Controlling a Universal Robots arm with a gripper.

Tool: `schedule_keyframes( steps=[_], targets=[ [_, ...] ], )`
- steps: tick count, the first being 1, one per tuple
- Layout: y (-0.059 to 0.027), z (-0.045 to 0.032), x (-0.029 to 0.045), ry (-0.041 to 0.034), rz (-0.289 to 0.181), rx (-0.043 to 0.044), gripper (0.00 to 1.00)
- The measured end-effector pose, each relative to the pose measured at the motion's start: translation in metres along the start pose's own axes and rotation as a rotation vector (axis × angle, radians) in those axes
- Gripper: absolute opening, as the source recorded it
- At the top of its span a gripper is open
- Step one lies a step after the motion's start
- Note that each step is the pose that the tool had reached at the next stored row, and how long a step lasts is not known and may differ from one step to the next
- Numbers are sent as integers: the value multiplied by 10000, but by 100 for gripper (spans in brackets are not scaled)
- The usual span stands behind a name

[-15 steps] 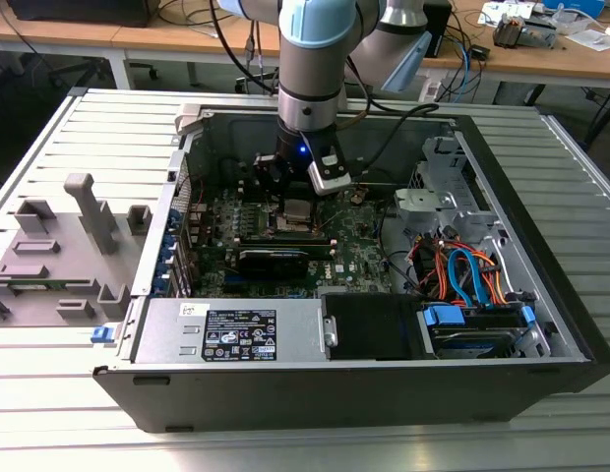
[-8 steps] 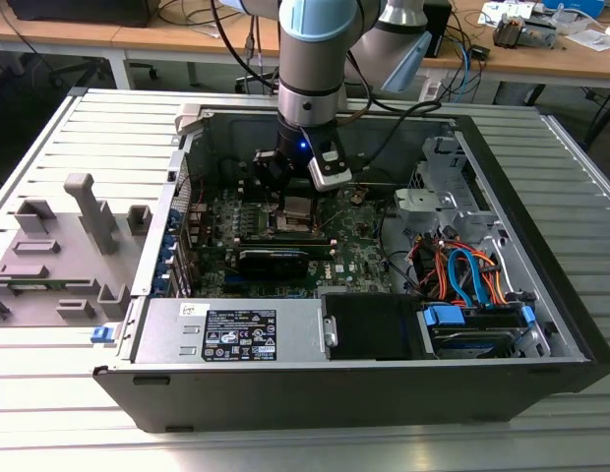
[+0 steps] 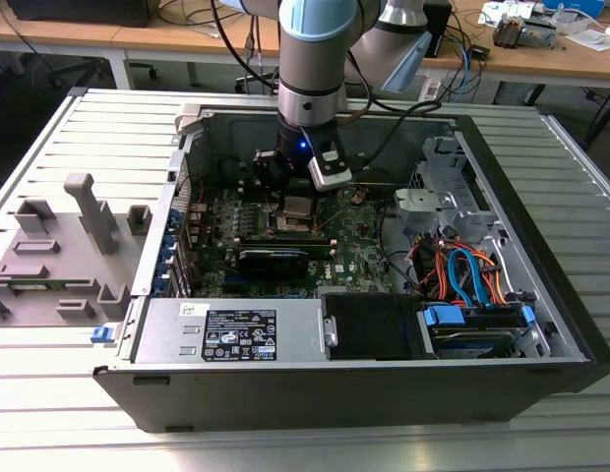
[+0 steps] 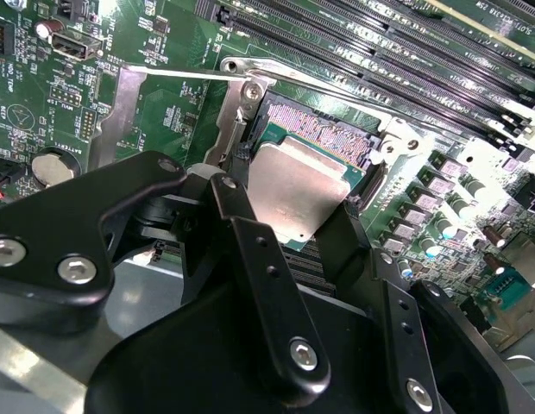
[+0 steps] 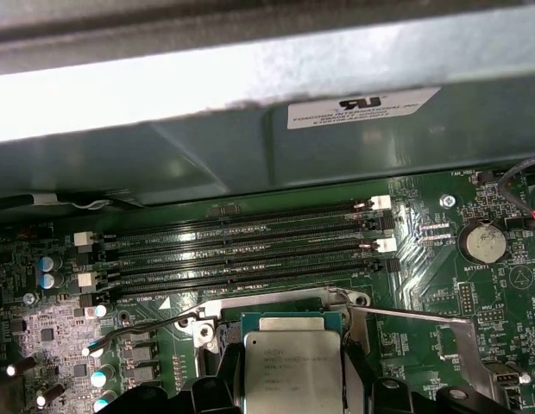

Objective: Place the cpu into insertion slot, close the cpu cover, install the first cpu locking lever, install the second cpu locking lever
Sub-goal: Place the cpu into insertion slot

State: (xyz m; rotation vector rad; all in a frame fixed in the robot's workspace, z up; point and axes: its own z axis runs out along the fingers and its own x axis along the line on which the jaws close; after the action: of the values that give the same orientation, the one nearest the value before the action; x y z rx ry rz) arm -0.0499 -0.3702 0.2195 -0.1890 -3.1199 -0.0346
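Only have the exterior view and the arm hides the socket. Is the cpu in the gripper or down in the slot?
Observer: In the second wrist view the gripper is shut on the cpu, a finger at each side. The chip is over the insertion slot. I cannot tell if it is seated.
Operator: Cover position?
Observer: The cpu cover is swung open and stands up beside the slot, not over the chip.
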Motion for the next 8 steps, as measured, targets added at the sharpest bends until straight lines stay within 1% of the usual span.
schedule_keyframes(
  steps=[8],
  targets=[
    [0, -1, 0, 0, 1, 0, 55]
  ],
)
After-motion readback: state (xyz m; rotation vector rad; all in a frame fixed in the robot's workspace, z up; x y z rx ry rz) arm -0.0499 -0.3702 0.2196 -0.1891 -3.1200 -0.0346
